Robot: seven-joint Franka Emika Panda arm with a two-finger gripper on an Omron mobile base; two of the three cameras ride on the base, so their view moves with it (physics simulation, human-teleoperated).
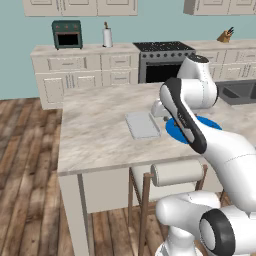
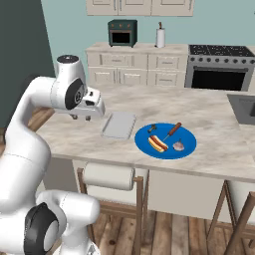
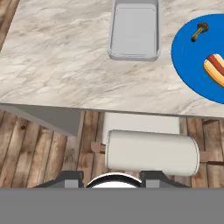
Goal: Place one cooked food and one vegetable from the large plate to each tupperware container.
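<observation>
One soft hot dog (image 2: pixel 157 144) at the plate's (image 2: pixel 187 149) nine o'clock wants a mid-bun pinch; gripper (image 2: pixel 81 117) finger state unclear.

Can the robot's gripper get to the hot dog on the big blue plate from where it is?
Probably yes. The gripper hangs high on the robot's side of the pale-grey tupperware tray, and the hot dog lies uncovered on the big round blue plate, nothing between.
</observation>
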